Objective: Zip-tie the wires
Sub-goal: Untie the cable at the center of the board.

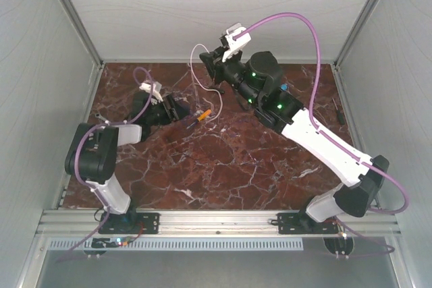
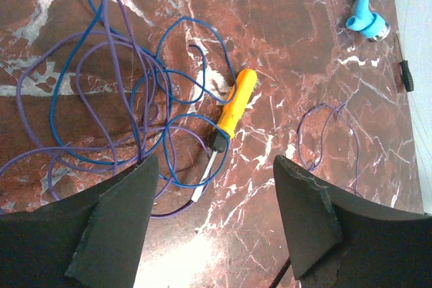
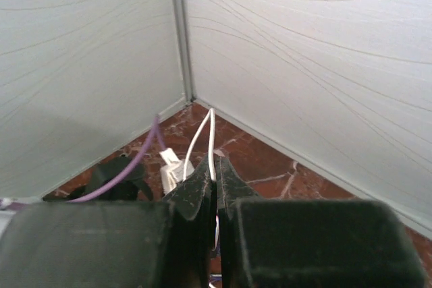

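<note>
1. left gripper [image 2: 214, 175]: jaws wide apart, gripping nothing, low over the marble table [image 1: 236, 166].
2. the wires [image 2: 135, 109]: thin purple and blue loops lying tangled on the table, just ahead of the left gripper's left finger.
3. orange-handled screwdriver [image 2: 234, 107]: flat on the table, its shaft lying across one blue loop.
4. right gripper [image 3: 216, 166]: jaws pressed together on a whitish strand [image 3: 211, 133], raised above the table near the back wall.
5. blue part [image 2: 366, 15] and black-handled screwdriver [image 2: 405, 72]: near the table's right edge, well apart from the loops.

Thin purple-blue wires [image 2: 138, 109], loosely looped
</note>
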{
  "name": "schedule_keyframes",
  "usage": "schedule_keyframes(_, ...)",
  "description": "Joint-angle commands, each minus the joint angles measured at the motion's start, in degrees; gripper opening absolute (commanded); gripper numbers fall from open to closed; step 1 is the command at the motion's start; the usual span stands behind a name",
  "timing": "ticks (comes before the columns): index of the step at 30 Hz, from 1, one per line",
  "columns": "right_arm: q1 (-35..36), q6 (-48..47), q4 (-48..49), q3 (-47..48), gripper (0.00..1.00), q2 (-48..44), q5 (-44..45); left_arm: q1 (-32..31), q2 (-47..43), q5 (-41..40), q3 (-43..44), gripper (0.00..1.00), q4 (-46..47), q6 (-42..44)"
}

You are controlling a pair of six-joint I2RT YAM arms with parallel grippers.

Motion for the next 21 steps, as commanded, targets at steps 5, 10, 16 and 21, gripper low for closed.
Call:
schedule_keyframes(5,-0.6,-0.6,-1.9,-2.9,0.00,-1.0,9.0,-0.4,-11.2,-2.6,-2.8,0.84,1.0,0.6)
schedule_keyframes(10,-1.5,0.2,-2.0,-4.1,0.00,-0.7,7.8,-0.7,-19.3,-4.3,-7.3,0.92,0.8,-1.4)
schedule_keyframes(16,-2.6,0.6,-2.0,-4.8,0.00,-0.7,6.6,-1.5,-25.2,-2.7,-11.1,0.93,4.5,-7.0)
schedule_keyframes(21,-3.0,0.7,-2.3,-5.9,0.00,-2.1,6.3,-3.5,-22.7,2.0,-8.9,0.98,7.9,-12.5)
